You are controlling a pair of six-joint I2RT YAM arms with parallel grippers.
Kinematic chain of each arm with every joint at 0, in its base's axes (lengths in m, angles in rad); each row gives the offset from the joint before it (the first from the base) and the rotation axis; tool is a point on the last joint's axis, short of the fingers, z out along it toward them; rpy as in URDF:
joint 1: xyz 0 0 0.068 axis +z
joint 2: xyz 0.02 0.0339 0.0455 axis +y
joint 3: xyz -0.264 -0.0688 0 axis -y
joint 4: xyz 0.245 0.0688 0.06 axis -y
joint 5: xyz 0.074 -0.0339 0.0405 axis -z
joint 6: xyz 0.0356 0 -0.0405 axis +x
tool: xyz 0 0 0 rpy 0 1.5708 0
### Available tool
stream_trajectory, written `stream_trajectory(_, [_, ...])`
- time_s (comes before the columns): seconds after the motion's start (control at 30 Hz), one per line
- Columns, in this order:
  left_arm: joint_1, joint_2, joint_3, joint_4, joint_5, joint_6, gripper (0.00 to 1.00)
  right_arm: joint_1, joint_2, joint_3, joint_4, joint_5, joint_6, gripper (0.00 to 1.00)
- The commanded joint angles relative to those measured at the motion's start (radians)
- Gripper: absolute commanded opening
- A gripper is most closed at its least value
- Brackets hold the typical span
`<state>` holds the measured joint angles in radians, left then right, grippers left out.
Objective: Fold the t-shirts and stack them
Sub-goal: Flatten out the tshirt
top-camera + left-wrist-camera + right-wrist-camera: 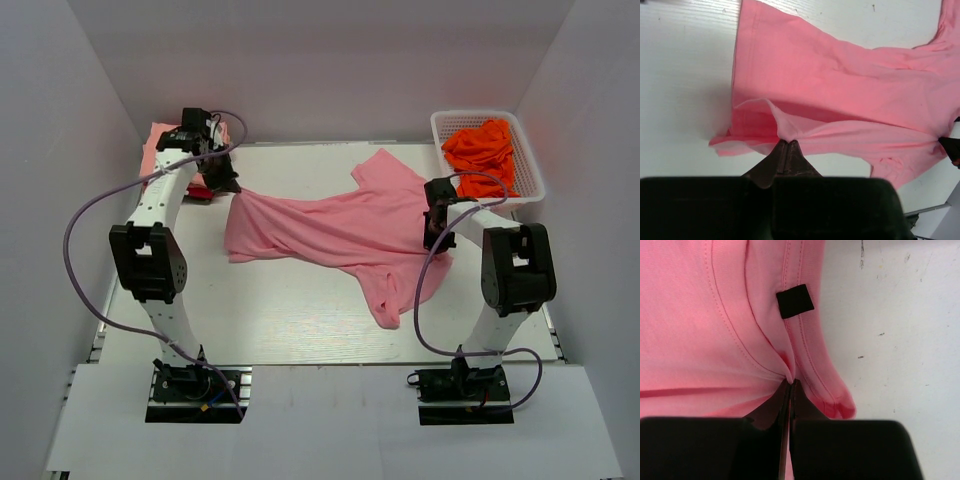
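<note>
My left gripper [786, 146] is pressed together on a pinch of the rose-pink t-shirt [330, 225] at its far-left end. My right gripper [791, 382] is pinching a stitched edge on the right, close to a small black tag [795, 301]. The shirt lies in the middle of the table [300, 330], slung between both arms and rumpled toward the near side. It looks light, limp and a little stretchy, so I judge it will sag wherever I don't hold it, and seams should give the surest bite. Orange-red t-shirts [480, 145] fill the basket [535, 185] at the far right
</note>
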<state>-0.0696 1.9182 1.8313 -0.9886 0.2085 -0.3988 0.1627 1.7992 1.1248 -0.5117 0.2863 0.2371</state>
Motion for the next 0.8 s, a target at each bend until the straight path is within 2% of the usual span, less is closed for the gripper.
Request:
stream_trajectory(0.0, [-0.001,-0.085,0.109,-0.204,-0.014,0.025,0.0,-0.009,-0.034,-0.062,0.01,-0.012,-0.021,0.0])
stream_trajectory(0.13, [-0.001,-0.157,0.126,-0.265,0.097,0.034,0.0,-0.008,-0.043,-0.108,0.042,-0.047,-0.016,0.0])
stream_trajectory(0.53, [-0.001,-0.375,-0.047,-0.315,0.126,0.0,0.0,-0.009,-0.101,-0.135,0.05,-0.042,-0.01,0.0])
stream_trajectory(0.77, [-0.001,-0.511,-0.194,-0.358,0.212,-0.051,0.0,-0.008,-0.119,-0.146,0.049,-0.042,-0.01,0.0])
